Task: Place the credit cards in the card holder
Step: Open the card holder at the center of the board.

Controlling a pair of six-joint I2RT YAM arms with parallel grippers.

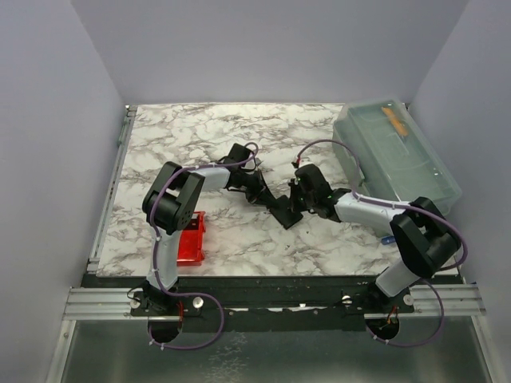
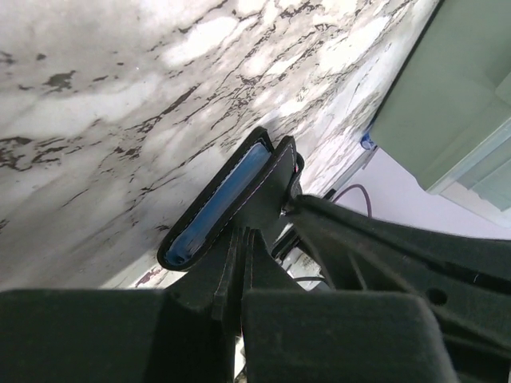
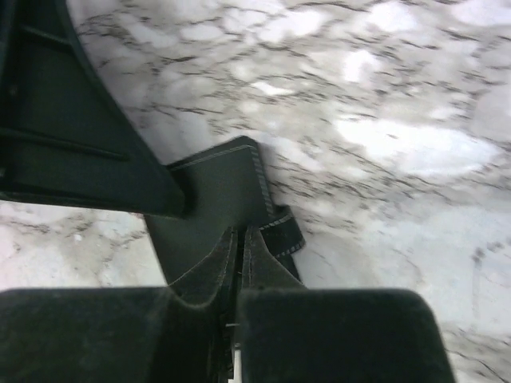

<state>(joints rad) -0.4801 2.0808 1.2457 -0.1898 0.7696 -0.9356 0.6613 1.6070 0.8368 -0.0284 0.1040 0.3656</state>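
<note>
From here I count one card holder (image 1: 283, 214), black, near the middle of the marble desk (image 1: 200, 136), and only one card, a light blue card (image 2: 227, 203), tucked inside the holder's open pocket. There is also one red tray (image 1: 190, 239) at the near left by the left arm's base, and one translucent lidded box (image 1: 395, 155) at the far right.

The left gripper (image 1: 259, 194) comes at the holder from the left and the right gripper (image 1: 302, 199) from the right, so the holder sits between them. On each wrist view the jaws are drawn narrow, pinching a stitched black flap of the holder at its edge. I cannot tell whether the holder's far end rests on the desk or hangs just above it.
</note>
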